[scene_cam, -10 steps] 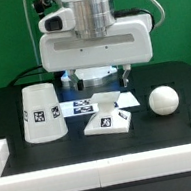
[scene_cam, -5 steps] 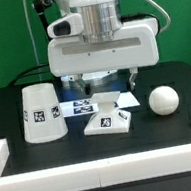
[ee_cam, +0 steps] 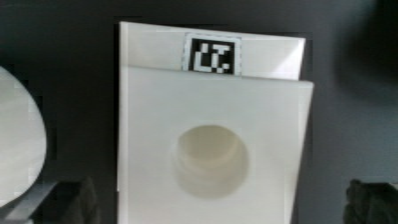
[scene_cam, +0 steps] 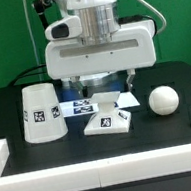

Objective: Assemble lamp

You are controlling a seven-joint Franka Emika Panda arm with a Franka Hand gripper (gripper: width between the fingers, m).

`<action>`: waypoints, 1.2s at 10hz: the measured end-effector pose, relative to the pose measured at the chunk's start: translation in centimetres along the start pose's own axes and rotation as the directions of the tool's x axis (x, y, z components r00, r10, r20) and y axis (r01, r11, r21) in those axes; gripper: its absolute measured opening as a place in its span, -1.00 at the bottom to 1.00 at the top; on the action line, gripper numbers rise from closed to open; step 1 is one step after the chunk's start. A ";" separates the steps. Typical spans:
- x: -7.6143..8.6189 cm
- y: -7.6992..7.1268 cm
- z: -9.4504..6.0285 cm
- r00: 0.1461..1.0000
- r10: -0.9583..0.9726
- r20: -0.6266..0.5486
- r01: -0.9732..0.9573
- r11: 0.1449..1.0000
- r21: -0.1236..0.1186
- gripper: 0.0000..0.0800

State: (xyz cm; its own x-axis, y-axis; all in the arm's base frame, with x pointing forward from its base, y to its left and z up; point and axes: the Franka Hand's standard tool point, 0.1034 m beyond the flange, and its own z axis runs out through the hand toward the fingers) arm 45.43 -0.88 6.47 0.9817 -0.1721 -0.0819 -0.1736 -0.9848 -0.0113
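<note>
Matte wht blocky base (scene_cam: 109, 125), ball bulb (scene_cam: 163, 99), tapered shade (scene_cam: 41, 113)

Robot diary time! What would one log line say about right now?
gripper open, empty, above base | shade standing apart, exterior view's left | bulb loose, exterior view's right | lamp unassembled

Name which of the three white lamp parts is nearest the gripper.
The base, the blocky square part with a neck: it sits below the gripper, while the shade and the bulb stand off to either side.
</note>
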 end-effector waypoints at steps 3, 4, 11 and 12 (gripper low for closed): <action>0.0 0.3 1.1 1.000 -0.005 -0.003 0.005 1.000 0.007 0.75; -0.1 0.3 1.4 1.000 -0.004 0.003 0.004 1.000 0.007 0.75; -0.1 0.2 1.5 1.000 0.002 0.005 -0.002 1.000 0.013 0.34; -0.1 0.2 1.5 1.000 0.002 0.005 -0.002 1.000 0.013 0.34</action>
State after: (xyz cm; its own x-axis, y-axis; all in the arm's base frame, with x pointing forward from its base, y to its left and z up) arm 45.21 -1.02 5.01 0.9810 -0.1738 -0.0866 -0.1764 -0.9840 -0.0238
